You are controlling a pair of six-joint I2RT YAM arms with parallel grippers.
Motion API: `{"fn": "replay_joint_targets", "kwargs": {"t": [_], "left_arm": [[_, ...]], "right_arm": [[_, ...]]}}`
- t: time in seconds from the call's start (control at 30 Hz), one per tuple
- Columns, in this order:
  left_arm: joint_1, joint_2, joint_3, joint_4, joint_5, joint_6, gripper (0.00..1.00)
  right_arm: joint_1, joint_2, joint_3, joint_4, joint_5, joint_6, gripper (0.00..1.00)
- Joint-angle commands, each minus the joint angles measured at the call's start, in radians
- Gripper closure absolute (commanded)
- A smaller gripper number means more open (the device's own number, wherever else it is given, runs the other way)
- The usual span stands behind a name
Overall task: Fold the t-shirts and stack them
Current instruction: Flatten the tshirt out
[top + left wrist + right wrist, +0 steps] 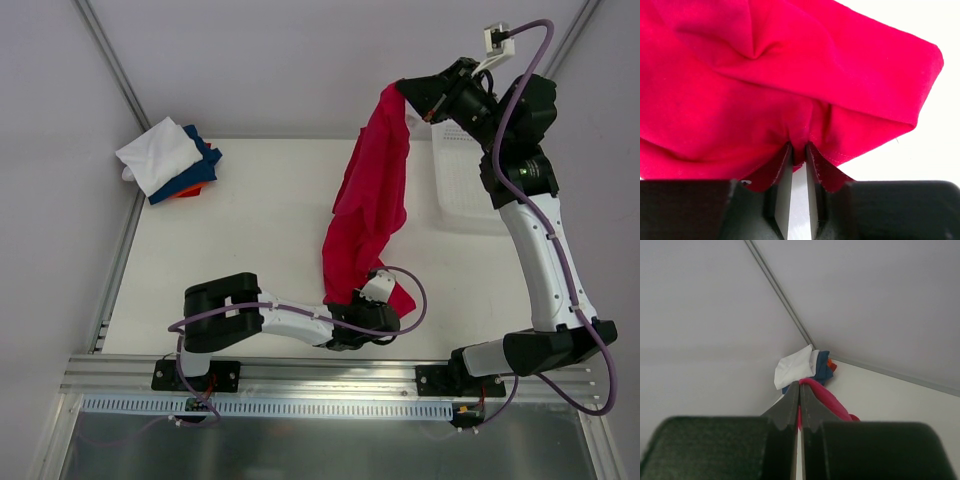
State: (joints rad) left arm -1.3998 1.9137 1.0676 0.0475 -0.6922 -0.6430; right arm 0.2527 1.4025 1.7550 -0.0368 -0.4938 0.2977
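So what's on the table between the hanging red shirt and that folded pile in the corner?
Nothing. In the top view, the tabletop is bare between the red shirt and the folded pile.

no legible text, label, brand, number or sign in any view

**Three Cameras, One Shirt Shared**

The top external camera looks down from above and behind, arm bases along its bottom edge, taking in the whole table (250,270). The left wrist camera faces past the left gripper (799,152), very close to the red t-shirt (765,90) filling its frame. The right wrist camera looks past the right gripper (799,387) toward the far folded stack (800,367) at centre. All three share the shirt; top and right share the stack.
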Motion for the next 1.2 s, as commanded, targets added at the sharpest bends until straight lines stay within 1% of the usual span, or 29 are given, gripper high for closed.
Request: {"fn": "replay_joint_targets", "kwargs": {"t": [0.0, 0.3, 0.33, 0.4, 0.43, 0.5, 0.6, 0.7, 0.83, 0.97, 1.0, 1.07, 1.1, 1.17], "left_arm": [[-0.004, -0.036, 0.003, -0.011, -0.015, 0.0, 0.85], [-0.004, -0.074, -0.003, -0.038, -0.05, 0.012, 0.85], [-0.004, -0.091, -0.008, -0.041, -0.055, 0.019, 0.89], [-0.004, -0.111, -0.012, -0.06, -0.07, 0.023, 0.98], [-0.004, -0.139, -0.021, -0.073, -0.079, 0.028, 1.0], [-0.002, -0.172, -0.035, -0.106, -0.116, 0.028, 1.0], [0.008, -0.263, -0.07, -0.133, -0.157, 0.031, 1.0], [0.024, -0.401, -0.107, -0.17, -0.213, 0.037, 1.0], [0.062, -0.545, -0.169, -0.221, -0.242, 0.052, 1.0], [0.137, -0.695, -0.227, -0.262, -0.254, 0.052, 1.0], [0.153, -0.758, -0.25, -0.271, -0.254, 0.043, 1.0], [0.188, -0.82, -0.274, -0.306, -0.265, 0.031, 1.0], [0.227, -0.882, -0.297, -0.319, -0.271, 0.02, 1.0], [0.271, -0.968, -0.319, -0.345, -0.294, 0.011, 1.0]], "right_arm": [[-0.01, -0.037, 0.0, 0.103, -0.026, 0.02, 0.99], [-0.013, -0.039, -0.009, 0.101, -0.026, 0.017, 1.0], [-0.015, -0.039, -0.012, 0.1, -0.026, 0.017, 0.99], [-0.016, -0.04, -0.014, 0.1, -0.026, 0.014, 0.99], [-0.021, -0.04, -0.015, 0.098, -0.028, 0.012, 1.0], [-0.026, -0.046, -0.023, 0.098, -0.028, 0.008, 0.99], [-0.035, -0.059, -0.041, 0.086, -0.016, -0.012, 0.99], [-0.041, -0.072, -0.055, 0.063, -0.002, -0.044, 1.0], [-0.055, -0.094, -0.066, 0.014, 0.034, -0.095, 1.0], [-0.066, -0.129, -0.091, -0.017, 0.089, -0.14, 1.0], [-0.072, -0.134, -0.101, -0.021, 0.095, -0.144, 1.0], [-0.078, -0.155, -0.118, -0.021, 0.113, -0.152, 0.99], [-0.084, -0.164, -0.135, -0.02, 0.123, -0.154, 0.99], [-0.087, -0.191, -0.156, -0.023, 0.148, -0.157, 0.99]]}}
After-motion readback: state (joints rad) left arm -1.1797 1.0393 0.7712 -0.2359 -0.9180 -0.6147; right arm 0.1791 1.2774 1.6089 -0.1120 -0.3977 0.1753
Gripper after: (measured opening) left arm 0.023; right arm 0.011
